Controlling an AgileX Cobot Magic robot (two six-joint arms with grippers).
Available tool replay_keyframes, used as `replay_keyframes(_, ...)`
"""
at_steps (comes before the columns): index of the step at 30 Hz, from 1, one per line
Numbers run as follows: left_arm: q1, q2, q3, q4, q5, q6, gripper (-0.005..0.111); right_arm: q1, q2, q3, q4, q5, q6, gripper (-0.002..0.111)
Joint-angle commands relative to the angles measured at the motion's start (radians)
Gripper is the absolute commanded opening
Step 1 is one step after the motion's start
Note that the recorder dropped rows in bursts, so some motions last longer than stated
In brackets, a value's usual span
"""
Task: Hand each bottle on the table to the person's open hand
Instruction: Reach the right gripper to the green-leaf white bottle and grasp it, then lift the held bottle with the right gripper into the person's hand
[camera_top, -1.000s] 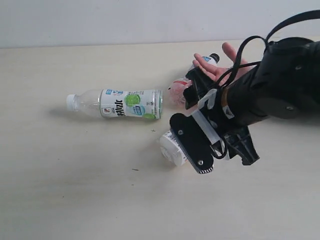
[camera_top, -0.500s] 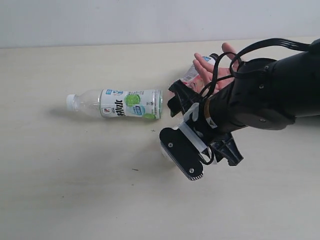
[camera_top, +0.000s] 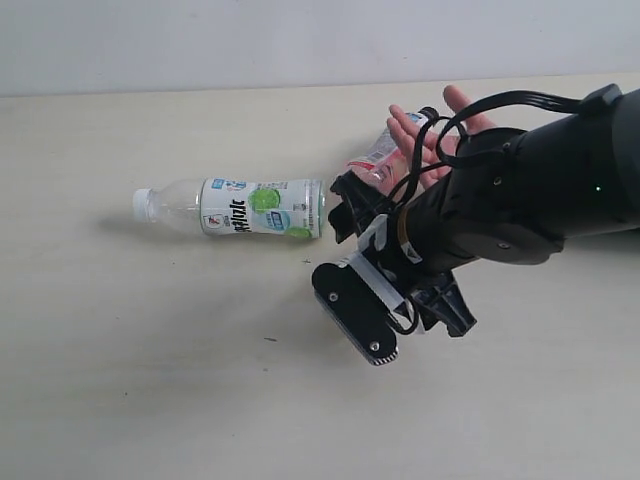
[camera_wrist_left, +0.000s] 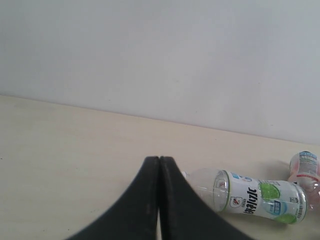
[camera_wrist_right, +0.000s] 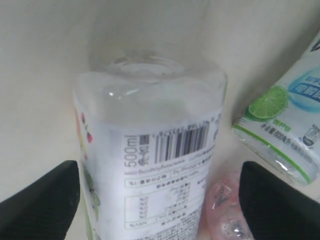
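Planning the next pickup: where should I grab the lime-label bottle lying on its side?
Probably grip the lime-label bottle around its straight labelled body, coming from above and closing across its width; it lies flat on the table, and its neck tapers toward the cap.

The pale cream flat table (camera_top: 120, 380) is bare all over the lower left of the exterior picture. A gripper could pass there with lots of room. The strip along the upper left is bare too.

In the middle, a clear plastic bottle with a white cap and a white and green label (camera_top: 240, 208) lies on its side and blocks the way. Just right of it, the big black right gripper (camera_top: 345, 245) and its arm fill the middle right. Only a thin gap is left between the two.

In the upper right, the person's bare open hand (camera_top: 428, 138) and a clear bottle with a pink label and black cap (camera_top: 375, 155) crowd the space.
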Motion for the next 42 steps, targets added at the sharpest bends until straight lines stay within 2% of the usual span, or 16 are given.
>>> replay_keyframes(1,0.002,-0.006,-0.001,0.002,-0.005,0.0,0.0,0.001,0.014,-0.008,-0.008,-0.012,-0.005,0.079)
replay_keyframes(6,0.002,-0.006,-0.001,0.002,-0.005,0.0,0.0,0.001,0.037,-0.01,-0.008,-0.014,-0.005,0.079)
replay_keyframes(11,0.002,-0.006,-0.001,0.002,-0.005,0.0,0.0,0.001,0.044,-0.01,-0.008,-0.016,-0.005,0.073)
replay_keyframes(13,0.002,-0.006,-0.001,0.002,-0.005,0.0,0.0,0.001,0.044,-0.01,-0.008,-0.016,-0.005,0.065)
replay_keyframes(14,0.002,-0.006,-0.001,0.002,-0.005,0.0,0.0,0.001,0.044,-0.01,-0.008,-0.016,-0.005,0.055)
replay_keyframes(15,0.002,-0.006,-0.001,0.002,-0.005,0.0,0.0,0.001,0.044,-0.01,-0.008,-0.016,-0.005,0.051)
replay_keyframes(18,0.002,-0.006,-0.001,0.002,-0.005,0.0,0.0,0.001,0.044,-0.01,-0.001,-0.016,0.004,0.027)
replay_keyframes(19,0.002,-0.006,-0.001,0.002,-0.005,0.0,0.0,0.001,0.044,-0.01,-0.001,-0.016,0.004,0.024)
replay_keyframes(22,0.002,-0.006,-0.001,0.002,-0.005,0.0,0.0,0.045,0.042,-0.01,-0.004,-0.018,0.004,0.001)
replay_keyframes(26,0.002,-0.006,-0.001,0.002,-0.005,0.0,0.0,0.071,0.036,-0.01,0.002,-0.003,0.009,0.0)
replay_keyframes(35,0.002,-0.006,-0.001,0.002,-0.005,0.0,0.0,0.071,-0.078,-0.01,0.003,0.12,0.176,0.0)
replay_keyframes(39,0.002,-0.006,-0.001,0.002,-0.005,0.0,0.0,0.071,-0.168,-0.01,0.068,0.193,0.216,0.0)
replay_keyframes(41,0.002,-0.006,-0.001,0.002,-0.005,0.0,0.0,0.071,-0.205,-0.012,0.082,0.24,0.265,0.0)
replay_keyframes(42,0.002,-0.006,-0.001,0.002,-0.005,0.0,0.0,0.071,-0.227,-0.025,0.082,0.29,0.354,0.0)
